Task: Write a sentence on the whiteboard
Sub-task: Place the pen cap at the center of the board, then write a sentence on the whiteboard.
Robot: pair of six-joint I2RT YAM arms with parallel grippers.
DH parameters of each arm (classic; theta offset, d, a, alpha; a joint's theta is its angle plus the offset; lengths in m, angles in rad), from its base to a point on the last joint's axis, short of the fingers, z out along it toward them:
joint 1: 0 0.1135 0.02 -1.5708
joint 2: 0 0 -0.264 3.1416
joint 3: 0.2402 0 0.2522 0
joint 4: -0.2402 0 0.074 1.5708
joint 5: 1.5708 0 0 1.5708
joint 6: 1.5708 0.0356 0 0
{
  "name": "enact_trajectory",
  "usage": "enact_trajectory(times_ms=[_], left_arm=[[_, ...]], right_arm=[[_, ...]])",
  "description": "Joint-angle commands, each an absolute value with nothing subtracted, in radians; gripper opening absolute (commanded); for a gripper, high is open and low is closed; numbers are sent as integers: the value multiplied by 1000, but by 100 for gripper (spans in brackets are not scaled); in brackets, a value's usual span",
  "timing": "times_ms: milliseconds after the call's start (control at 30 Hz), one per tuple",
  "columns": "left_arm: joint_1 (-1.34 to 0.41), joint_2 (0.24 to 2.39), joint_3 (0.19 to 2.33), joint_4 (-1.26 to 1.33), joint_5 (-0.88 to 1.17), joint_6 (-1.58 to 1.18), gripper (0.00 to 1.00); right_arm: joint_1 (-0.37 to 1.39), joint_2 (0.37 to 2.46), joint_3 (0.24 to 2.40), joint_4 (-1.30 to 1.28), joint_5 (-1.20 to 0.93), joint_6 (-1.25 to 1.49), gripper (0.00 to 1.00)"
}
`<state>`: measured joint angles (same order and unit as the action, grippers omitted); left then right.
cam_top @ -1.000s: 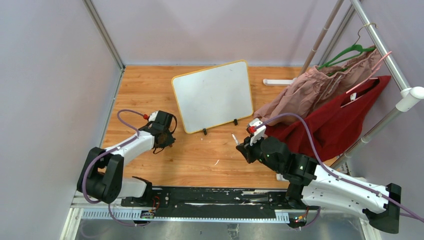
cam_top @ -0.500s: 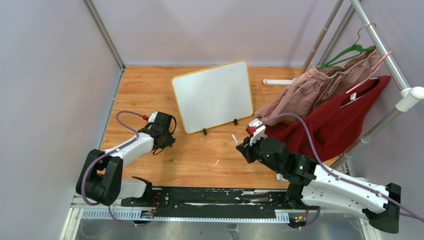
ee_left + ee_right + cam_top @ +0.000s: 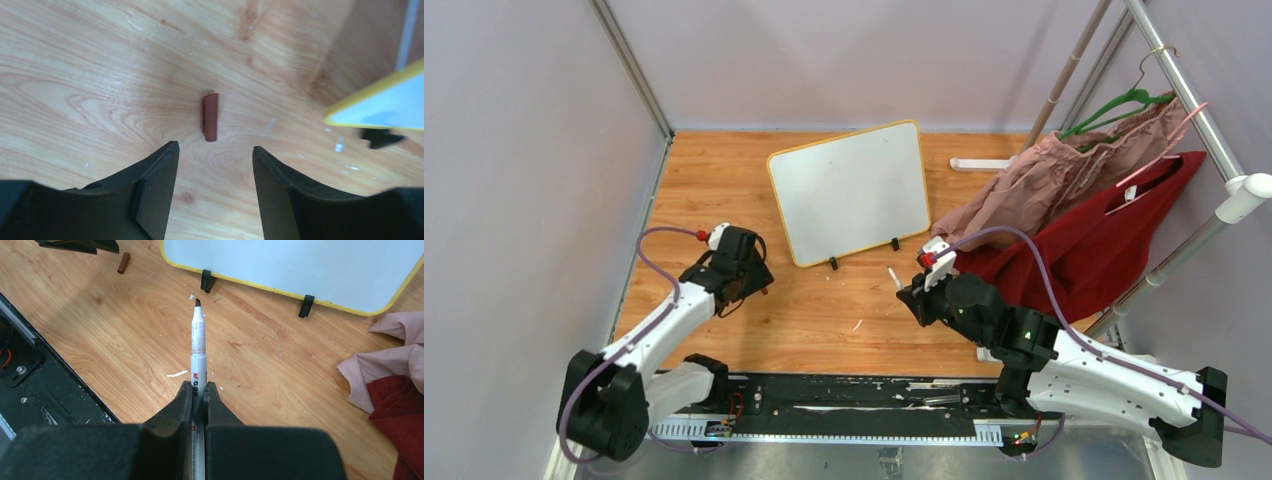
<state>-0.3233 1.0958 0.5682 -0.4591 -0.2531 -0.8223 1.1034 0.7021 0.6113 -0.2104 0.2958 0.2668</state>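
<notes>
The whiteboard [image 3: 849, 190], white with a yellow frame and two black feet, stands tilted at the back middle of the wooden table; its face is blank and no sentence shows on it. It also shows in the right wrist view [image 3: 300, 265], and a corner in the left wrist view [image 3: 385, 102]. My right gripper [image 3: 909, 290] [image 3: 200, 385] is shut on a white uncapped marker [image 3: 198, 340], tip pointing at the board's near edge, a short way off. My left gripper [image 3: 754, 275] [image 3: 215, 147] is open and empty, just above the table. A small red-brown marker cap [image 3: 210, 117] [image 3: 123, 262] lies just ahead of it.
A pink garment [image 3: 1064, 170] and a red garment [image 3: 1104, 245] hang from a metal rack [image 3: 1184, 100] on the right and drape onto the table. A white bar [image 3: 979, 163] lies at the back right. Grey walls close the left and back. White scraps [image 3: 177, 373] dot the wood.
My left arm has raised the open gripper a little. The right arm and marker have not moved.
</notes>
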Motion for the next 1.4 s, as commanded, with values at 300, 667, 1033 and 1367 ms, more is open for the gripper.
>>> enact_trajectory(times_ms=[300,667,1033,1367], left_arm=[[-318,647,640,-145,359,-654,69],[-322,602,603,296,787,-725,78],[-427,655,658,330,870,-741,79],[-466,679,675,330,860,-751,73]], right_arm=[[1090,816,824,-195,54,168,0],[1033,952,1017,-201,-299,194,0],[1009,1029,1092,-129,-421,235,0],[1009,1059,1117,-84,-484,252,0]])
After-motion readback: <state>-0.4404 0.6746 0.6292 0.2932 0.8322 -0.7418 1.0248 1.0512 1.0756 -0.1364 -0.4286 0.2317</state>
